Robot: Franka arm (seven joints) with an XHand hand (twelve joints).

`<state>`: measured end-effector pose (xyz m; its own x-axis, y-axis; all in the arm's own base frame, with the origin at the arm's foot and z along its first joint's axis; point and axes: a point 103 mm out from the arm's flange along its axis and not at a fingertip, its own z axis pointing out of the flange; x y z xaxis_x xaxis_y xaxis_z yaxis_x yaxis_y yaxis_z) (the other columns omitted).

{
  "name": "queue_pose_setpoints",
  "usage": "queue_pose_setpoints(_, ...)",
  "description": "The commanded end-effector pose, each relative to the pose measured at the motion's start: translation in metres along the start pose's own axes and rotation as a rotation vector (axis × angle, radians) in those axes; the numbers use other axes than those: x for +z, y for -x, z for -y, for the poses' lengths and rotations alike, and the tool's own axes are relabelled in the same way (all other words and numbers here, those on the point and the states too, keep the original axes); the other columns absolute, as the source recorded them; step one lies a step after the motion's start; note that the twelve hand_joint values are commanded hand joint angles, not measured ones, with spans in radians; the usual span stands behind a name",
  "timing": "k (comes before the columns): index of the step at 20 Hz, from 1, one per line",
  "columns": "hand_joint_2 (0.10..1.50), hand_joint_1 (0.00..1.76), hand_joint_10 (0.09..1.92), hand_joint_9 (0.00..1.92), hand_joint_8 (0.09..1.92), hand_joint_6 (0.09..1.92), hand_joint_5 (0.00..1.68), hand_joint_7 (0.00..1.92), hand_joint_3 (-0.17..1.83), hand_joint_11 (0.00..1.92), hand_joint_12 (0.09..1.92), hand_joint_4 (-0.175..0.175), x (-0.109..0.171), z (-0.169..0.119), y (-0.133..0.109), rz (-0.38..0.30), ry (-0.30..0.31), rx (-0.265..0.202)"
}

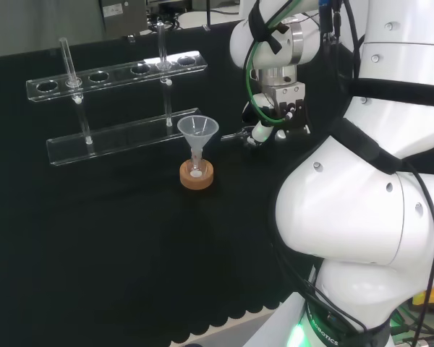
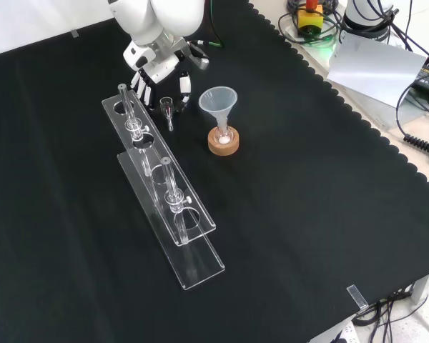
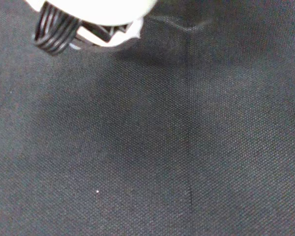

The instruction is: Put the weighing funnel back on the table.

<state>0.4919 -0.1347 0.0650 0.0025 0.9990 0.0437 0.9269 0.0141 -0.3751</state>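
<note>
Hand: the hand [image 2: 161,69] is low over the worktop [image 2: 307,214], at the top left of the front view. Its fingers [image 2: 184,84] point down, fairly straight and spread apart, and none is curled round anything.
Hand, head view: the hand [image 1: 262,132] is down near the cloth, left of the arm's big white links.
Weighing funnel: the weighing funnel [image 2: 166,107], a small clear scoop with a short stem, lies on the black cloth between the spread fingertips, stem pointing away from the hand. I cannot tell whether a fingertip touches it.
Weighing funnel, head view: the weighing funnel [image 1: 233,134] shows as a thin clear piece sticking out to the left of the hand.
Funnel: the funnel [image 2: 218,101] stands mouth up with its stem in a small flask [image 2: 223,133] on a cork ring [image 2: 224,145]. It is just right of the weighing funnel in the front view, and apart from it.
Rack: the clear rack [image 2: 164,193] runs from beside the hand toward the lower middle of the front view and carries two upright tubes [image 2: 170,182].
Wrist view: shows a blurred white and black part of the hand [image 3: 88,19] over plain dark cloth.
</note>
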Motion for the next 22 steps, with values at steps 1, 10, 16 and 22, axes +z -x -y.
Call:
queue_pose_setpoints(1,0.73,1.07,0.53,0.76,0.67,1.06,1.06,0.55,0.72,0.4,1.31,0.146,0.001,0.001,0.001,0.011,-0.004,-0.001)
queue_pose_setpoints(10,0.67,0.98,0.6,0.59,0.71,0.62,0.45,0.35,0.74,0.33,1.34,-0.034,0.001,0.006,0.0,0.037,-0.04,-0.014)
queue_pose_setpoints(16,0.63,0.95,0.65,0.47,0.7,0.25,0.34,0.23,0.75,0.25,1.37,-0.036,-0.002,0.013,0.001,0.048,-0.053,-0.016)
queue_pose_setpoints(22,0.62,0.94,0.65,0.44,0.69,0.18,0.34,0.2,0.75,0.22,1.37,-0.035,-0.022,0.029,-0.002,0.057,0.0,-0.018)
